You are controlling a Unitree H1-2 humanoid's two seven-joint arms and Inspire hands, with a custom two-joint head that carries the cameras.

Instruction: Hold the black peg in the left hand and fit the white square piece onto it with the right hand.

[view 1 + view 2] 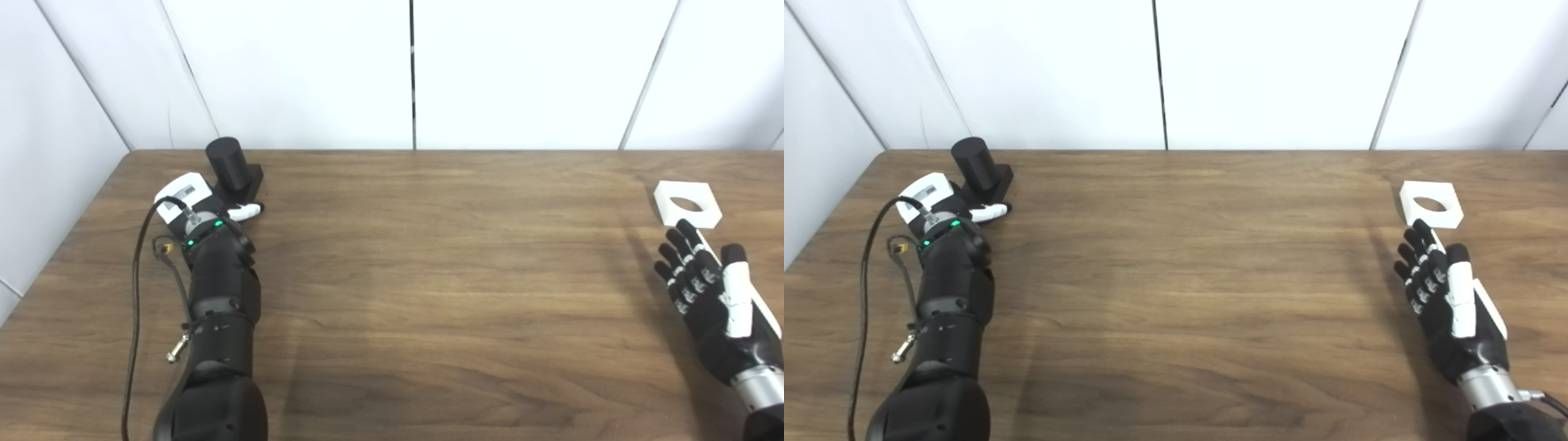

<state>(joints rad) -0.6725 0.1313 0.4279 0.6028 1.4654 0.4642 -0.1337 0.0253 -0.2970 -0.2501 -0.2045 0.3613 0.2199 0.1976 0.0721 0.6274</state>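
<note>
The black peg (226, 160), a round post on a square black base, stands at the far left of the table near the back edge. My left hand (195, 205) is right against the near side of its base. The white-tipped thumb (246, 211) lies along the front of the base, and the fingers are hidden against the black base. The white square piece (687, 204) with a round hole lies flat at the far right. My right hand (710, 288) is open and empty, palm up, fingertips just short of the piece's near edge.
The wooden table (416, 275) has white wall panels behind its back edge and at the left side. A black cable (136, 288) loops beside my left forearm.
</note>
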